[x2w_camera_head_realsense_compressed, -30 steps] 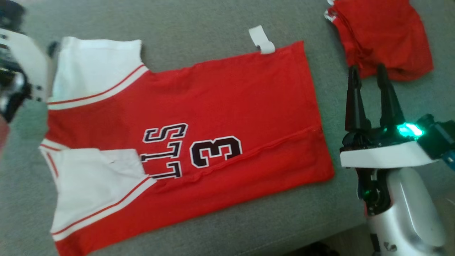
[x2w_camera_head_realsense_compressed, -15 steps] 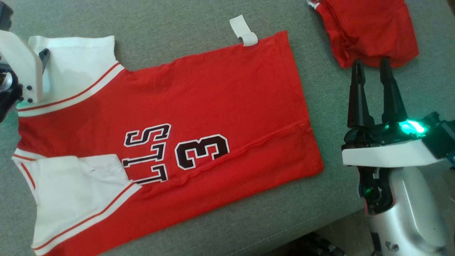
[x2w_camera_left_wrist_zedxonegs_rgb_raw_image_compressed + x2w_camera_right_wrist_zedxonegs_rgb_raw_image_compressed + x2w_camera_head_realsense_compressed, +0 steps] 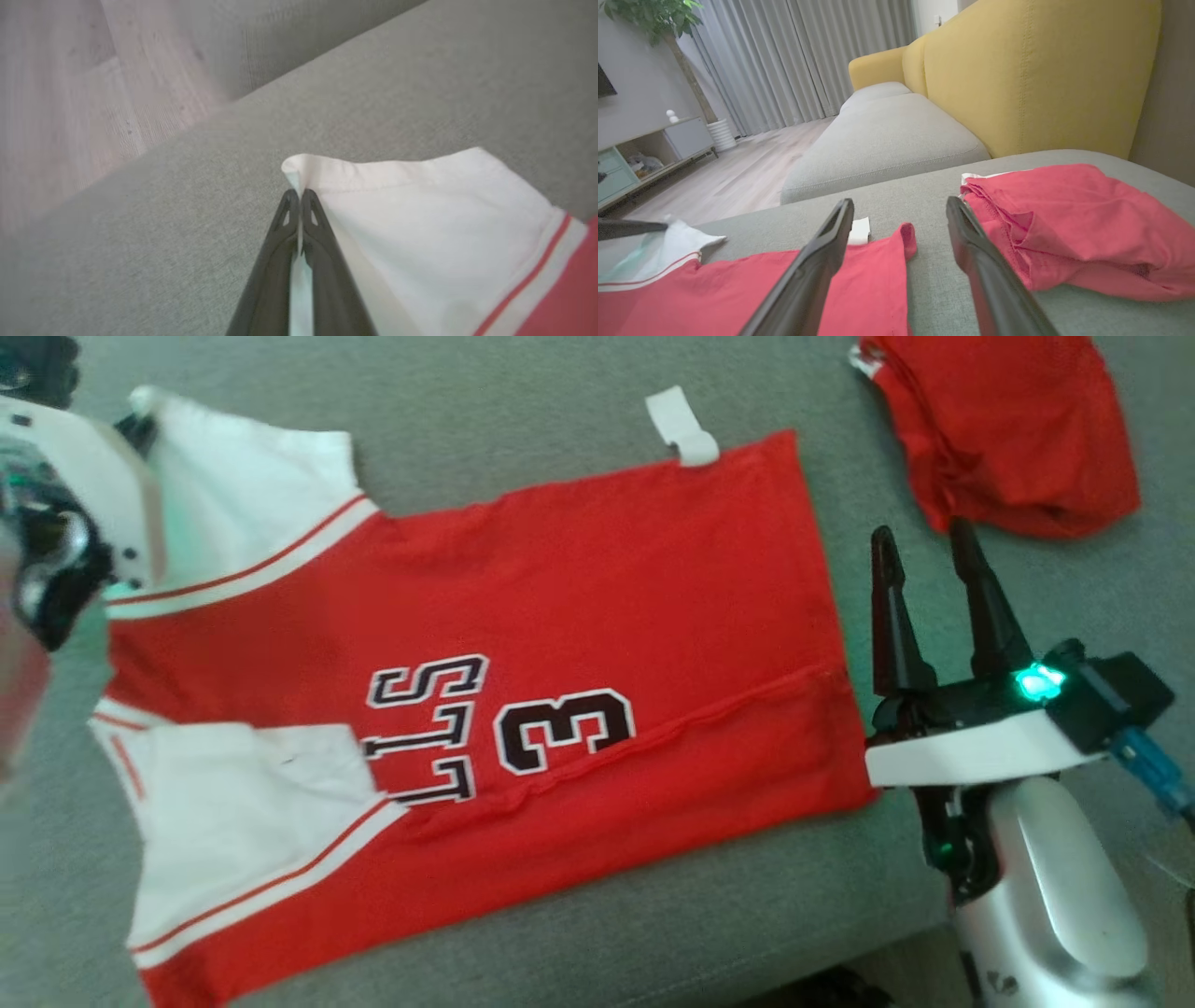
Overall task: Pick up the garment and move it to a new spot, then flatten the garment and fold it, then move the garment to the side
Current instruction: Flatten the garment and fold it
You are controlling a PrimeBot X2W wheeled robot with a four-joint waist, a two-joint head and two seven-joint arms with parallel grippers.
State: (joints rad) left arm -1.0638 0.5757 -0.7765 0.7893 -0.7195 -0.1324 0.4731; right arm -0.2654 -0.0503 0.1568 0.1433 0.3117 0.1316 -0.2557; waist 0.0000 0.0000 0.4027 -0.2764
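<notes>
One red shirt [image 3: 597, 616] with white sleeves lies flat; one more red cloth [image 3: 1008, 420] sits nearby; left gripper [image 3: 299, 193] pinches a sleeve corner; right gripper [image 3: 920, 546] holds its fingers apart.

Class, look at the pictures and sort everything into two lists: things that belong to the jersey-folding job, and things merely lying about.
Belongs to the job:
red jersey, spread on the grey cushion; left gripper, shut on its white sleeve corner; right gripper, open beside the hem.

Lying about:
crumpled red garment; yellow sofa back; potted plant.
</notes>
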